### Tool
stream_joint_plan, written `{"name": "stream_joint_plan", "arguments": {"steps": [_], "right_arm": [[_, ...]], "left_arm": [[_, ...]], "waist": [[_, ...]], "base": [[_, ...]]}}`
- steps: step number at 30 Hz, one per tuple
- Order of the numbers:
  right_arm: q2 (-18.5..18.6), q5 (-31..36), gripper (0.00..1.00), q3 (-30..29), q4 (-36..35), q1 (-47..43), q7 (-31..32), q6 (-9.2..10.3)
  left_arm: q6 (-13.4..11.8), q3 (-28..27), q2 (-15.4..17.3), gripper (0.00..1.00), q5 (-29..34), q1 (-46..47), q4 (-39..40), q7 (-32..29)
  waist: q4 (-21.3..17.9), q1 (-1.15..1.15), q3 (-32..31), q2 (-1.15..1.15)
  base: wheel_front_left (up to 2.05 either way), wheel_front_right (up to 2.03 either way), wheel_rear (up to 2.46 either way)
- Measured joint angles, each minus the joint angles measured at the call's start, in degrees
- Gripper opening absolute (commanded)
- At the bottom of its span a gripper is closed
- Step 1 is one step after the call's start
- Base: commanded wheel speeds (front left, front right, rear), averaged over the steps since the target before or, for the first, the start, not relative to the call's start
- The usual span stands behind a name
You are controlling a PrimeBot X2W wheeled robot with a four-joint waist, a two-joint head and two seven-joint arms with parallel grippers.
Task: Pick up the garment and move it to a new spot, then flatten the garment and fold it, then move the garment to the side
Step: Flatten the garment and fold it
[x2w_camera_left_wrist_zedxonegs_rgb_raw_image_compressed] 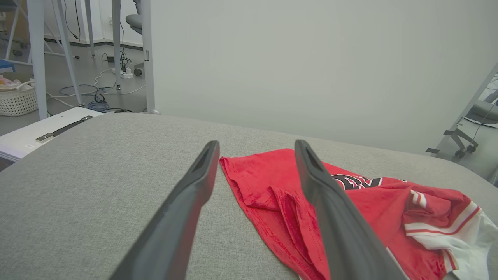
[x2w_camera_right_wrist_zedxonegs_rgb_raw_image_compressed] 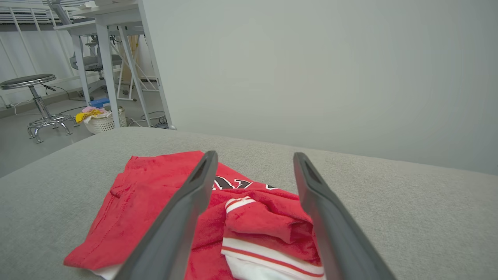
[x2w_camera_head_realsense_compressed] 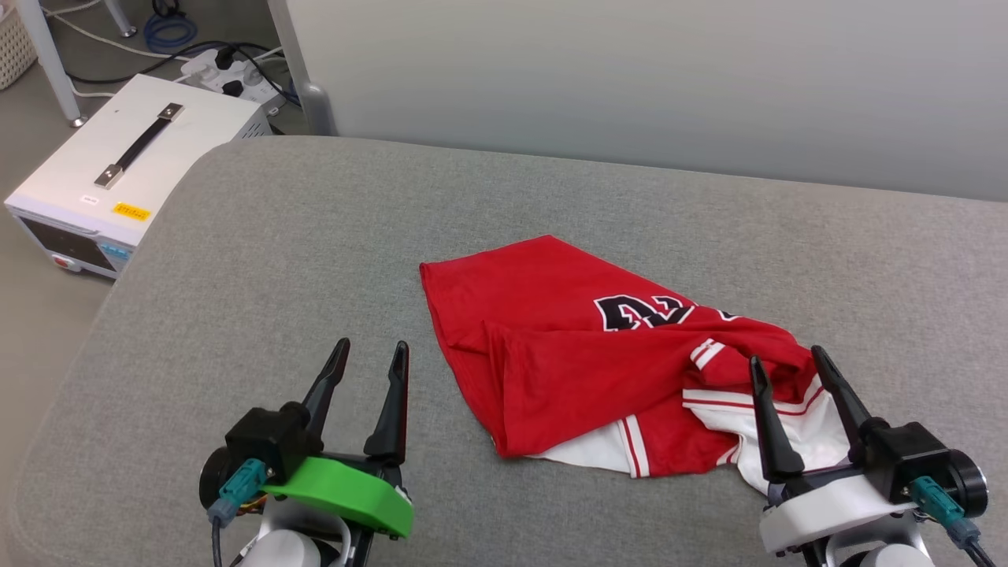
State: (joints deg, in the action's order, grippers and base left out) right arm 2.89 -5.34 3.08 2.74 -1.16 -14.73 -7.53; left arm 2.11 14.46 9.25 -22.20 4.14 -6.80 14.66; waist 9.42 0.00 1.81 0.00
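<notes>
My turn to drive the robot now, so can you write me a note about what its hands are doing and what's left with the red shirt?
Left gripper: open, empty, just left of the garment, apart from it.
Right gripper: open, empty, at the garment's white-sleeve end.
Garment: rumpled and partly doubled over on the grey padded surface.
Done: nothing visible; not flat, not folded.
Left: grasp it, flatten, fold, move aside.

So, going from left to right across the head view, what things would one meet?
White equipment box with a black handle → left gripper, jaws open → red jersey T-shirt.
</notes>
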Motion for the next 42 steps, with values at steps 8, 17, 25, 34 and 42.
{"name": "stream_joint_plan", "arguments": {"steps": [8, 17, 25, 34, 42], "right_arm": [[9.02, -0.59, 1.0, 12.0, 2.45, 5.59, 6.46, 0.0], [23.15, -18.4, 1.0, 31.9, 3.96, 23.88, 32.09, -0.01], [28.14, -29.06, 1.0, 39.97, 9.17, 35.74, 49.48, 0.0], [30.62, -32.21, 1.0, 45.85, 14.91, 42.8, 52.8, 0.0], [31.18, -35.11, 0.0, 49.72, 18.42, 45.64, 51.28, 0.0]], "left_arm": [[2.48, -1.52, -2.78, 1.0, 3.3, 0.44, -1.79, 0.0], [3.98, -2.54, -5.39, 1.0, 4.78, 3.06, -2.76, 0.01], [4.3, -2.57, -6.05, 1.0, 4.76, 3.67, -3.79, 0.01], [4.08, -0.4, -6.11, 1.0, 2.27, 4.71, -3.74, 0.0], [3.16, 0.66, -6.12, 1.0, 1.92, 4.9, -3.71, 0.0]], "waist": [[2.14, 0.0, 2.36, 0.0], [6.95, 0.0, 6.11, 0.0], [12.55, 0.0, 8.86, 0.0], [17.92, 0.0, 12.11, 0.0], [20.34, 0.0, 14.19, 0.0]], "base": [[0.0, 0.0, 0.0], [0.0, 0.0, 0.0], [0.0, 0.0, 0.0], [0.0, 0.0, 0.0], [0.0, 0.0, 0.0]]}}
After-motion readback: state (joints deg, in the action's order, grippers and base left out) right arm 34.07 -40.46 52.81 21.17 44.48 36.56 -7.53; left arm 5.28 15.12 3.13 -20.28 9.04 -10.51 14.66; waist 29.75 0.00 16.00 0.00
